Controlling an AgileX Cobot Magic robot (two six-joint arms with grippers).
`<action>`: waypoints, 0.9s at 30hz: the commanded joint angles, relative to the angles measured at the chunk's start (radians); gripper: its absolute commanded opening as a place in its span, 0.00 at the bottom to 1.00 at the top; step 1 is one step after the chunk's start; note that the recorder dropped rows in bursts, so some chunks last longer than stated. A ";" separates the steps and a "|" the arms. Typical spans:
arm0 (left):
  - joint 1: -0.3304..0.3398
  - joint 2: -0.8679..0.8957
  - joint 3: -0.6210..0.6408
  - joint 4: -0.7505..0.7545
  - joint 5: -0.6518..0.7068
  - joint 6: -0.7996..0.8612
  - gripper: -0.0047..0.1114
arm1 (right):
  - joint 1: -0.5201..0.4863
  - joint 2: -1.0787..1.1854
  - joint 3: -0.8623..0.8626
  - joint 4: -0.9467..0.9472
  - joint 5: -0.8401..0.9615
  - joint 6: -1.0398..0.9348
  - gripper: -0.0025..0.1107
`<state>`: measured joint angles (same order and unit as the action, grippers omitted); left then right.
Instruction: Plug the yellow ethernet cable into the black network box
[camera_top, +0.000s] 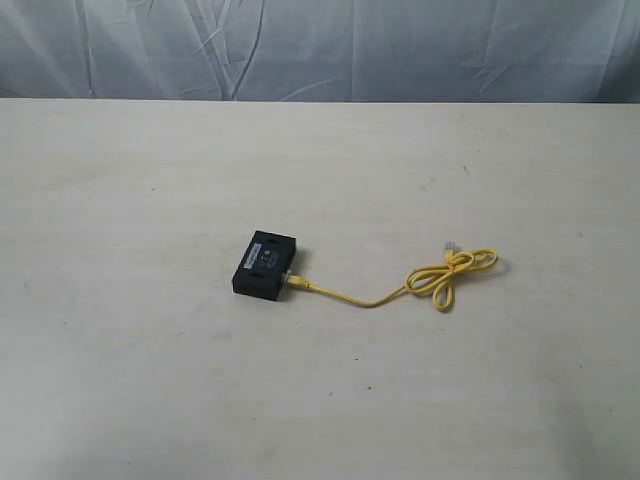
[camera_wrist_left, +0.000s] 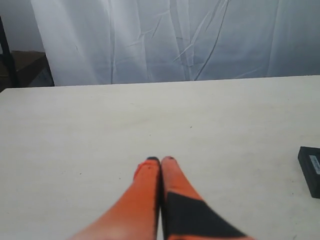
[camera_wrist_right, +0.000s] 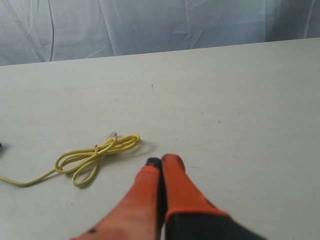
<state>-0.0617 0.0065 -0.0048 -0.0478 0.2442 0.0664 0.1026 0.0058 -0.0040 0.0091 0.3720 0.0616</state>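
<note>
The black network box (camera_top: 265, 265) lies flat near the middle of the table; its edge also shows in the left wrist view (camera_wrist_left: 310, 169). The yellow ethernet cable (camera_top: 373, 298) has one plug sitting at the box's right side, touching it, and runs right to a tied looped bundle (camera_top: 455, 274) with a clear plug at its far end. The bundle (camera_wrist_right: 95, 156) shows in the right wrist view. My left gripper (camera_wrist_left: 160, 160) is shut and empty, away from the box. My right gripper (camera_wrist_right: 162, 161) is shut and empty, high above the table and away from the bundle. Neither arm appears in the exterior view.
The pale table (camera_top: 150, 380) ends at a far edge against a creased grey-white curtain (camera_top: 320, 45). A dark frame (camera_wrist_left: 6, 55) stands beyond the table corner in the left wrist view.
</note>
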 joint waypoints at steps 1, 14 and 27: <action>0.001 -0.006 0.005 0.007 -0.012 -0.052 0.04 | 0.001 -0.006 0.004 0.000 -0.012 -0.003 0.02; 0.001 -0.006 0.005 0.007 -0.012 -0.060 0.04 | 0.001 -0.006 0.004 0.000 -0.012 -0.003 0.02; 0.001 -0.006 0.005 0.007 -0.012 -0.060 0.04 | 0.001 -0.006 0.004 0.000 -0.012 -0.003 0.02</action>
<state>-0.0617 0.0065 -0.0048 -0.0463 0.2442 0.0131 0.1026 0.0058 -0.0040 0.0091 0.3720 0.0597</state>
